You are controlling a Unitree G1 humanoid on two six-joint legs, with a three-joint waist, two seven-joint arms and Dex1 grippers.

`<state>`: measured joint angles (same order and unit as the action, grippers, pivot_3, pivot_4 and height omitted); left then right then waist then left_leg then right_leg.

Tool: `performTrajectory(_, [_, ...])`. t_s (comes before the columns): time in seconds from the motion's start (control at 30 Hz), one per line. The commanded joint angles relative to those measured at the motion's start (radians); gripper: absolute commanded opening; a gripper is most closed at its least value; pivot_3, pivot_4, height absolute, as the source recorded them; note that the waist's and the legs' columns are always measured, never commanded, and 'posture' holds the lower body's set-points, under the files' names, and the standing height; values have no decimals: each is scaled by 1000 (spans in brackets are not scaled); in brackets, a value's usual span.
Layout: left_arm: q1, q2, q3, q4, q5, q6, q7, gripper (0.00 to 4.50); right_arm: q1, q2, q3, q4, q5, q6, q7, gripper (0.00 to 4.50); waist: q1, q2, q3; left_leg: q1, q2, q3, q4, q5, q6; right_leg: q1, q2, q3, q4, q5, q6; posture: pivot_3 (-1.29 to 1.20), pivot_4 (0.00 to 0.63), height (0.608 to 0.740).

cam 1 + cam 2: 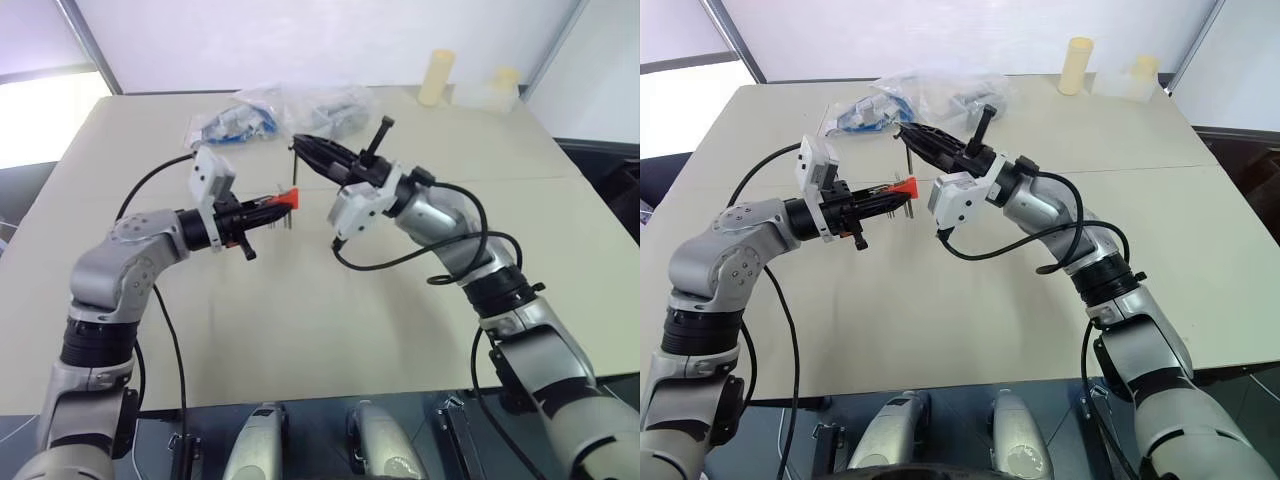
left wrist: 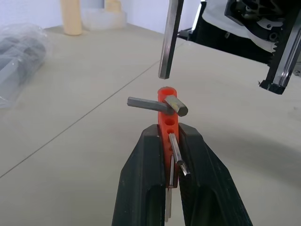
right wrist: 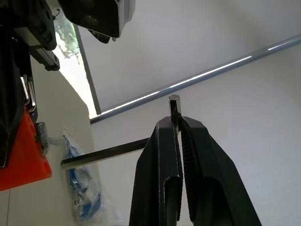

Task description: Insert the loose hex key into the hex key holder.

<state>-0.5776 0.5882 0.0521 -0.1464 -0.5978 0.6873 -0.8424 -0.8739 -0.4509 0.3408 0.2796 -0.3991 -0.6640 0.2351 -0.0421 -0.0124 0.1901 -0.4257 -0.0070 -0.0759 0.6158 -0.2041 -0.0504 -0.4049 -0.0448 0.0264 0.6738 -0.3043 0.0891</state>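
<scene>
My left gripper (image 1: 270,207) is shut on the red-orange hex key holder (image 1: 288,198), held level above the table; the holder (image 2: 167,113) stands between the fingers with short grey keys sticking out of its sides. My right gripper (image 1: 301,149) is shut on the loose hex key (image 1: 292,166) by its short bent end. The key's long arm (image 2: 169,37) hangs with its tip just above the holder's top end, apart from it. In the right wrist view the key (image 3: 106,154) reaches out sideways from the shut right gripper (image 3: 178,123) toward the holder (image 3: 23,150).
Clear plastic bags (image 1: 310,105), one with blue parts (image 1: 230,125), lie on the beige table (image 1: 300,330) behind both grippers. A pale yellow cylinder (image 1: 436,77) and a translucent container (image 1: 497,90) stand at the far right edge.
</scene>
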Motion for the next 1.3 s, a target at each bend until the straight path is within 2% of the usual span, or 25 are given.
performTrajectory(0.03, [-24,4,27,-14,-1,-22,4,0,-2,12,-30,-37,17,-12,10,94,0,0,0,0,0,0,0,0,0,0,0,0,0,0,0,0,150,740])
performTrajectory(0.57, [-19,1,26,-28,-9,-20,13,0,1,29,-32,-27,23,-10,40,94,0,0,0,0,0,0,1,0,-1,0,0,0,2,0,0,0,150,740])
performTrajectory(0.77, [-16,2,3,-33,7,-33,-2,0,3,36,-4,-1,78,33,155,94,0,0,0,1,0,0,2,0,-1,0,0,0,3,0,0,0,150,740])
performTrajectory(1.17, [-3,1,-2,-50,16,-36,-11,0,2,42,-13,7,75,30,226,94,0,0,0,1,0,0,3,0,-1,0,0,0,5,0,0,0,150,740])
performTrajectory(1.27, [-1,-1,-1,-49,17,-37,-9,0,6,43,-18,2,74,30,225,1028,0,0,0,1,0,0,3,0,-1,0,0,0,5,0,0,0,150,740])
performTrajectory(1.3, [-1,-2,0,-50,17,-37,-8,0,9,43,-18,-2,77,42,233,1583,0,0,0,1,0,0,3,0,-1,0,0,0,5,0,0,0,150,740])
